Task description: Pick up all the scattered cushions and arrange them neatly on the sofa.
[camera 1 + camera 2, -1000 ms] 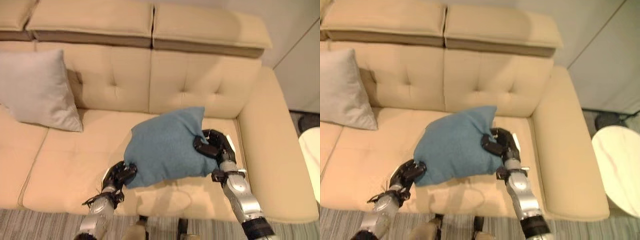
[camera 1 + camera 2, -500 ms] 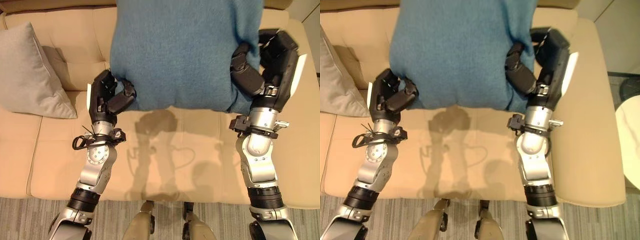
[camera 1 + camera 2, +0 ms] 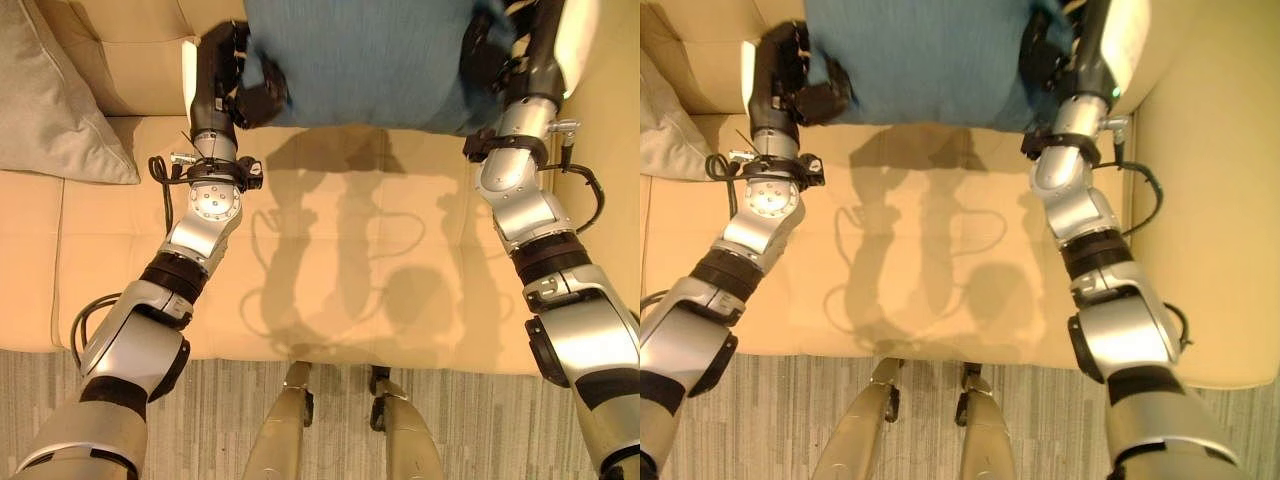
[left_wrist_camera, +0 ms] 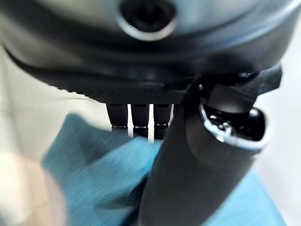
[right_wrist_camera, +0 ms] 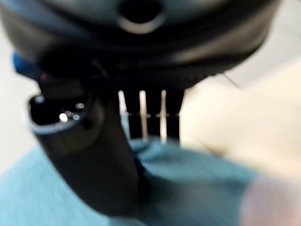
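Observation:
A blue cushion (image 3: 370,60) hangs in the air above the beige sofa's seat (image 3: 340,290), held from both sides. My left hand (image 3: 235,75) is shut on its left lower corner, thumb and fingers pinching the cloth (image 4: 103,179). On the other side my right hand (image 3: 500,50) is shut on the cushion's right edge (image 5: 197,188). A grey cushion (image 3: 55,95) leans against the sofa's backrest at the far left.
The sofa's right armrest (image 3: 610,130) rises beside my right arm. A striped grey rug (image 3: 470,430) lies in front of the sofa. The seat under the blue cushion is bare.
Both hands have moved the blue cushion further toward the backrest. The camera has tilted down, so the upper part of the sofa's back has slid out of the picture.

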`<state>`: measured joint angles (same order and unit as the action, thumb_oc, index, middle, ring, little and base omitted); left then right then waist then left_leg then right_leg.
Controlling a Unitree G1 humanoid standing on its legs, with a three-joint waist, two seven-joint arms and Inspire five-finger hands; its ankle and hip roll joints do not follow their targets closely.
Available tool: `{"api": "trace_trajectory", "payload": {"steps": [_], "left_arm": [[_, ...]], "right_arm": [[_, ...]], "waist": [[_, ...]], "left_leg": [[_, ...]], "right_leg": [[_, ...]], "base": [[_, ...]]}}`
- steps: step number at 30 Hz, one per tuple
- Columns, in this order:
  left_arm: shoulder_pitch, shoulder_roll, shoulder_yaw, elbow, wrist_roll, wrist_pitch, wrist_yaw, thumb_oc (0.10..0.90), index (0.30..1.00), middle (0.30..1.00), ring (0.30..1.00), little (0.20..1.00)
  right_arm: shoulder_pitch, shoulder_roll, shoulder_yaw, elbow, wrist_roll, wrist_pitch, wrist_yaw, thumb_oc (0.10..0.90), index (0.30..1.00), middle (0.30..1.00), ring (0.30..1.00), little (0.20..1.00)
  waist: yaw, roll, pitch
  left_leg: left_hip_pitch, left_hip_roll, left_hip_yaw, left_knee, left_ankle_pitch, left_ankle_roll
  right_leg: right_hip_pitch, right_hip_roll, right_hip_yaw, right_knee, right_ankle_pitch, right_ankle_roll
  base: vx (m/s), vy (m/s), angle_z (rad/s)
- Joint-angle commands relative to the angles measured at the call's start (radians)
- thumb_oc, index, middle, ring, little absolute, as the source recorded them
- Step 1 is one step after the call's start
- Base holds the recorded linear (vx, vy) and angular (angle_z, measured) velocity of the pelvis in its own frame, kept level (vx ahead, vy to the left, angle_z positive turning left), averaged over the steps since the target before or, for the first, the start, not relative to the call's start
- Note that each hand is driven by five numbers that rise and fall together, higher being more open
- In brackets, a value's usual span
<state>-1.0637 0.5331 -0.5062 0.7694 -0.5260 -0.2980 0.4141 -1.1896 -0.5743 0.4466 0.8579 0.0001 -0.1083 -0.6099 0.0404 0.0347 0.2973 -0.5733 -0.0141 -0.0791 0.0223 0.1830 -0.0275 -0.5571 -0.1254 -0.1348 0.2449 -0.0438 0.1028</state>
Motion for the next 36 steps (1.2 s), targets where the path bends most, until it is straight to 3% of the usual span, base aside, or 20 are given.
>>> {"api": "trace_trajectory", "payload": {"steps": [1, 3, 6, 8, 10, 13, 21, 28, 31, 36], "left_arm": [[-0.168, 0.015, 0.041, -0.137, -0.033, -0.126, -0.056, 0.800, 0.900, 0.900, 0.900, 0.900], [-0.132, 0.024, 0.038, -0.131, -0.043, -0.111, -0.077, 0.800, 0.900, 0.900, 0.900, 0.900], [0.028, 0.084, 0.063, -0.196, 0.012, -0.091, -0.132, 0.800, 0.900, 0.900, 0.900, 0.900], [0.030, 0.084, 0.064, -0.198, 0.013, -0.090, -0.131, 0.800, 0.900, 0.900, 0.900, 0.900], [0.237, 0.106, 0.172, -0.209, -0.013, -0.081, -0.191, 0.800, 0.900, 0.900, 0.900, 0.900], [0.306, 0.104, 0.205, -0.204, -0.015, -0.073, -0.213, 0.800, 0.900, 0.900, 0.900, 0.900], [0.590, 0.094, 0.392, -0.161, 0.024, -0.043, -0.267, 0.800, 0.900, 0.900, 0.900, 0.900], [0.910, 0.016, 0.496, -0.216, 0.056, -0.009, -0.356, 0.800, 0.900, 0.900, 0.900, 0.900], [1.027, -0.042, 0.532, -0.120, 0.102, 0.029, -0.390, 0.800, 0.900, 0.900, 0.900, 0.900], [1.103, -0.112, 0.546, 0.032, 0.165, 0.063, -0.399, 0.800, 0.900, 0.900, 0.900, 0.900]], "right_arm": [[-0.115, -0.042, 0.026, -0.189, 0.020, -0.084, 0.034, 0.800, 0.900, 0.900, 0.900, 0.900], [-0.093, -0.054, 0.023, -0.197, 0.038, -0.086, 0.054, 0.800, 0.900, 0.900, 0.900, 0.900], [0.004, -0.103, -0.014, -0.243, 0.042, -0.101, 0.089, 0.800, 0.900, 0.900, 0.900, 0.900], [0.006, -0.103, -0.015, -0.244, 0.041, -0.101, 0.090, 0.800, 0.900, 0.900, 0.900, 0.900], [0.137, -0.136, -0.106, -0.288, 0.068, -0.131, 0.117, 0.800, 0.900, 0.900, 0.900, 0.900], [0.188, -0.143, -0.143, -0.303, 0.066, -0.139, 0.127, 0.800, 0.900, 0.900, 0.900, 0.900], [0.544, -0.145, -0.336, -0.393, 0.059, -0.158, 0.203, 0.800, 0.900, 0.900, 0.900, 0.900], [0.929, -0.071, -0.436, -0.418, 0.116, -0.158, 0.375, 0.800, 0.900, 0.900, 0.900, 0.900], [1.060, -0.030, -0.442, -0.330, 0.075, -0.131, 0.433, 0.800, 0.900, 0.900, 0.900, 0.900], [1.136, 0.027, -0.424, -0.202, 0.033, -0.106, 0.454, 0.800, 0.900, 0.900, 0.900, 0.900]], "waist": [[0.003, -0.006, -0.073], [0.003, -0.004, -0.069], [0.008, -0.001, -0.058], [0.008, -0.001, -0.060], [0.014, -0.002, -0.055], [0.017, -0.001, -0.057], [0.008, -0.014, -0.090], [-0.005, -0.048, -0.152], [-0.006, -0.058, -0.180], [-0.006, -0.062, -0.214]], "left_leg": [[0.042, 0.015, 0.016, -0.022, -0.074, -0.055], [0.045, 0.016, 0.013, -0.033, -0.066, -0.059], [0.062, 0.017, 0.011, -0.050, -0.060, -0.062], [0.063, 0.017, 0.011, -0.051, -0.060, -0.062], [0.068, 0.018, 0.013, -0.059, -0.056, -0.063], [0.067, 0.018, 0.015, -0.063, -0.053, -0.064], [0.099, 0.031, 0.025, -0.089, -0.039, -0.069], [0.237, 0.038, 0.041, -0.094, -0.069, -0.066], [0.326, 0.047, 0.051, -0.089, -0.094, -0.065], [0.394, 0.058, 0.055, -0.082, -0.110, -0.065]], "right_leg": [[0.008, 0.005, -0.017, -0.129, 0.095, 0.013], [0.010, 0.008, -0.019, -0.128, 0.092, 0.011], [0.021, 0.011, -0.026, -0.131, 0.090, 0.009], [0.021, 0.011, -0.026, -0.131, 0.090, 0.009], [0.023, 0.013, -0.026, -0.141, 0.095, 0.008], [0.023, 0.013, -0.025, -0.144, 0.095, 0.008], [0.068, 0.018, -0.030, -0.182, 0.107, 0.003], [0.256, 0.026, -0.048, -0.257, 0.112, 0.011], [0.355, 0.036, -0.058, -0.273, 0.092, 0.012], [0.426, 0.044, -0.064, -0.280, 0.074, 0.009]], "base": [[-0.01, -0.034, -0.02], [-0.01, -0.038, 0.18], [-0.02, -0.028, 0.23], [-0.02, -0.011, 0.05], [-0.06, -0.013, 0.01], [-0.05, 0.005, -0.03], [-0.05, -0.011, 0.03], [0.09, -0.035, 0.00], [0.12, -0.043, 0.11], [0.05, -0.043, -0.05]]}}
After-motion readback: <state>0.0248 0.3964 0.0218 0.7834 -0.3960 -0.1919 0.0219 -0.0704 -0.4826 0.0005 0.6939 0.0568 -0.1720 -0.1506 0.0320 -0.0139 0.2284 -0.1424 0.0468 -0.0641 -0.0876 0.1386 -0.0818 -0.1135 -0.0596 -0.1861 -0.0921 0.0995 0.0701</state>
